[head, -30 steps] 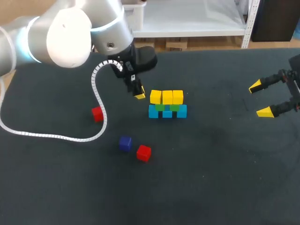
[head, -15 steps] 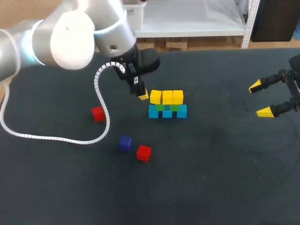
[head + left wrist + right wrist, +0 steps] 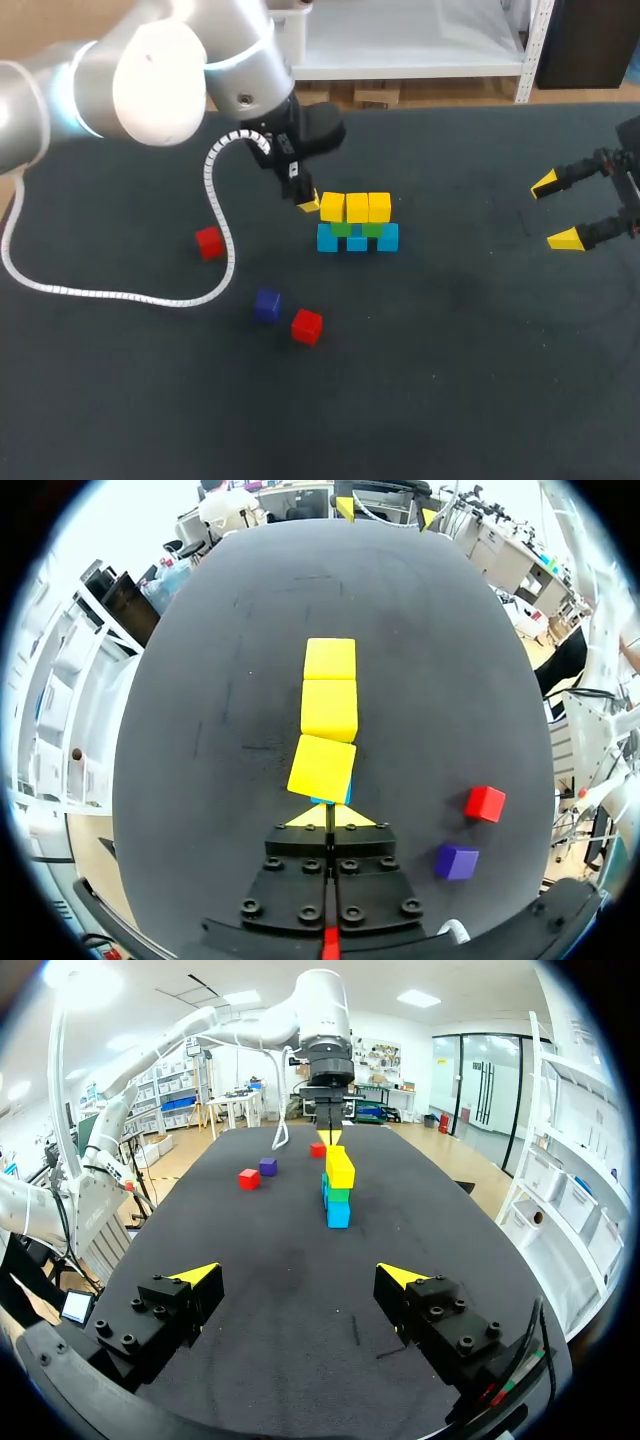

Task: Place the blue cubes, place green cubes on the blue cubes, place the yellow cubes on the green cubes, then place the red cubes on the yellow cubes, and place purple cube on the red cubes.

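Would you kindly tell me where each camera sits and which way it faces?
Head view: above and behind, looking down on the table; left arm at left, right jaws at right.
Left wrist view: above the shut left jaws, looking along the yellow cubes.
Right wrist view: behind the open right jaws, facing the cube stack end-on, left arm beyond it.
Shared: all three show the cube stack.

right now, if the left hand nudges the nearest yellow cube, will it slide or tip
Probably slides, not rolls: the yellow cube is flat-faced and sits skewed in its row. It looks rigid, likely light. Perched on the green cubes, it could topple off if the shut left hand pushes.
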Robot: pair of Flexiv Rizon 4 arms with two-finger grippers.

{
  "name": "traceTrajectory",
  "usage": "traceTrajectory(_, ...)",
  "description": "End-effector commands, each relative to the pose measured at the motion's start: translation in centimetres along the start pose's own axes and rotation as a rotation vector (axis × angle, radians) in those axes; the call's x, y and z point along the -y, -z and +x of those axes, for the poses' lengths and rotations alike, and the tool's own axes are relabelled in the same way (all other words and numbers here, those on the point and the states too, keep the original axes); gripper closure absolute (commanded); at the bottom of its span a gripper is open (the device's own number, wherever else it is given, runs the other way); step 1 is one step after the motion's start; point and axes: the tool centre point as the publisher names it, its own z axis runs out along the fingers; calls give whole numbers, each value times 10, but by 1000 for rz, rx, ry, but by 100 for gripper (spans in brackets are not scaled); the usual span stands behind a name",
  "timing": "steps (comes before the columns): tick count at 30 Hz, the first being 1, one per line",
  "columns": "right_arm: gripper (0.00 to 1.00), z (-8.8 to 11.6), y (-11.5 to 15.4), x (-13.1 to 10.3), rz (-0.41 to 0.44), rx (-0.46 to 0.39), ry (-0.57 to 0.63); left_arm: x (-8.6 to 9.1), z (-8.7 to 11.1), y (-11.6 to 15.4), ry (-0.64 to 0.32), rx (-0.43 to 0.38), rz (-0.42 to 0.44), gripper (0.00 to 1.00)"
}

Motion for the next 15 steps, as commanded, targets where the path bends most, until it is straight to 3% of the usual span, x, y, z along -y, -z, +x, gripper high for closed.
traceTrajectory(1, 0, 0, -1, 1, -1, 2, 1, -3, -2, 0, -6, -1, 6, 100)
traceTrajectory(15, 0, 0, -1, 1, -1, 2, 1, -2, -5, -1, -7, -2, 5, 100)
